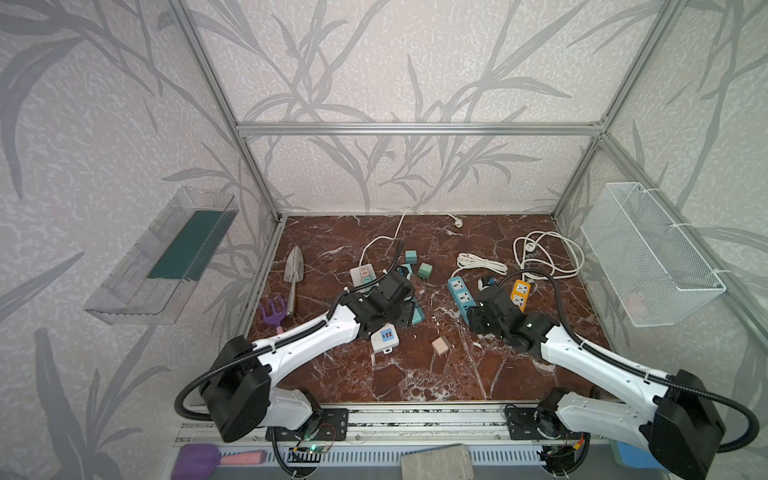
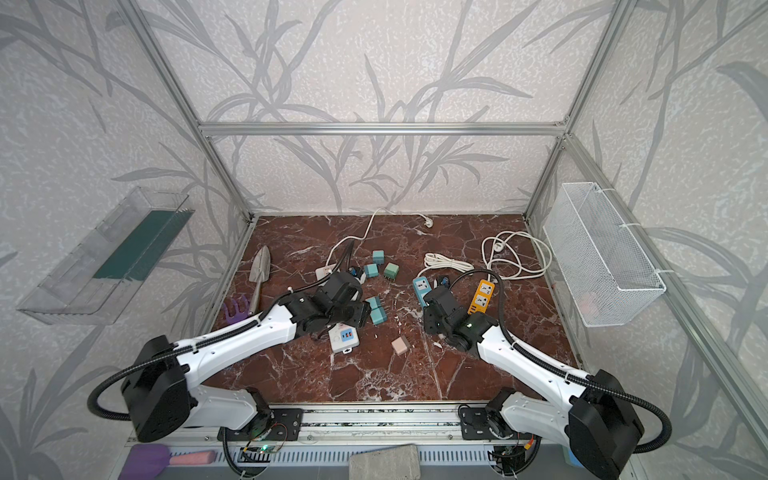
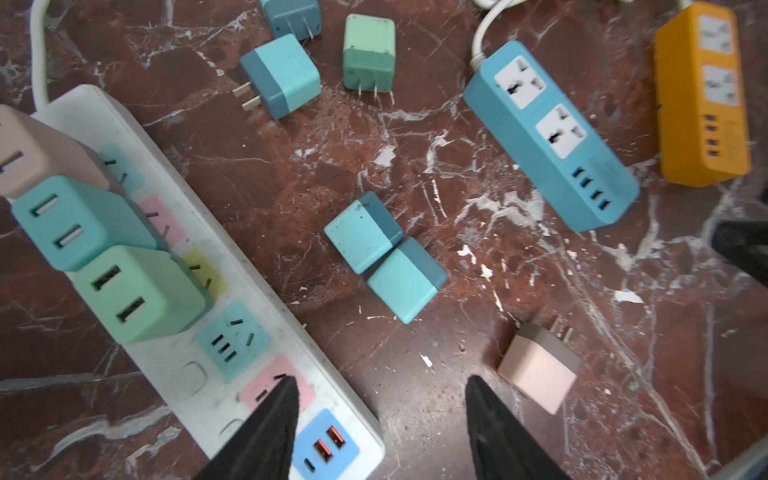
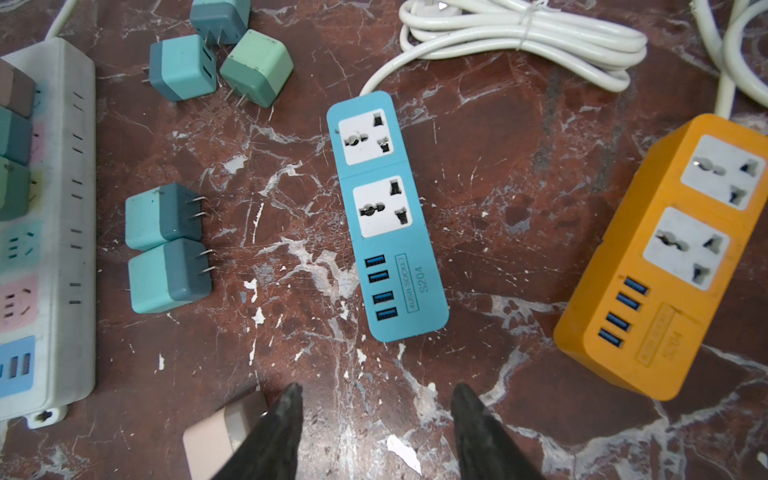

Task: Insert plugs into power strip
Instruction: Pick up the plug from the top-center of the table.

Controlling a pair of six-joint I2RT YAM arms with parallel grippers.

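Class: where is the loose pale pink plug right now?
In a top view the pale pink plug lies alone on the marble table, front centre, just right of the USB end of the white power strip.

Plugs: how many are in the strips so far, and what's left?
Done: a pink plug, teal plug and green plug sit in the white strip. In hand: nothing; the left gripper and right gripper are open and empty. Left: six loose plugs, a teal pair, a pink one and a cluster of three; the blue strip and orange strip have nothing plugged in.

Leaf-print walls (image 1: 374,62), alu frame (image 1: 415,126) — marble floor (image 1: 415,374)
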